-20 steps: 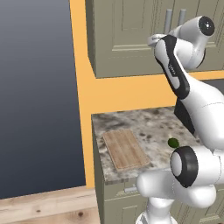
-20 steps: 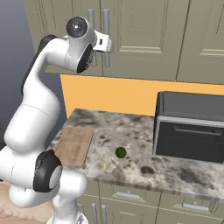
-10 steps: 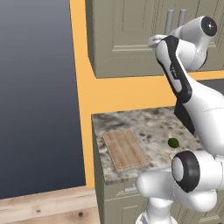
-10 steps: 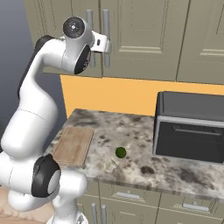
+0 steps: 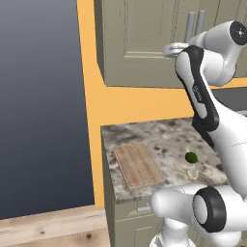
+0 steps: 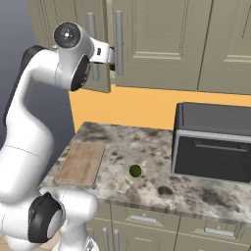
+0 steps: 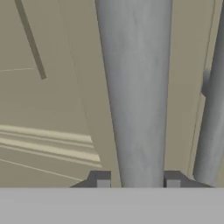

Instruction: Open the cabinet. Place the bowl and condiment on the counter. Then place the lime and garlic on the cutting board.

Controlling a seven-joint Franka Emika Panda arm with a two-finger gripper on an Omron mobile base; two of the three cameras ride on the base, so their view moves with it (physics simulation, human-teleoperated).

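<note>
The olive-grey cabinet (image 5: 140,43) (image 6: 162,44) hangs above the counter (image 5: 164,135) (image 6: 162,147). My gripper (image 7: 138,183) (image 5: 185,48) is shut on the left door's grey bar handle (image 7: 135,87) (image 6: 91,24), one fingertip on each side. That door stands slightly ajar. The lime (image 5: 191,157) (image 6: 135,170) and the pale garlic (image 5: 192,172) (image 6: 122,185) lie on the counter, right of the cutting board (image 5: 139,164) (image 6: 81,163). The bowl and condiment are hidden.
A black boxy appliance (image 6: 213,142) stands at the counter's right end under the cabinet. The right door's handle (image 6: 119,41) (image 7: 212,122) runs close beside the held one. An orange wall (image 5: 91,96) and a dark opening lie to the left.
The arm's upper part has drawn back and to the left, and the left door's handle has come with it, so that door has swung out a little.
</note>
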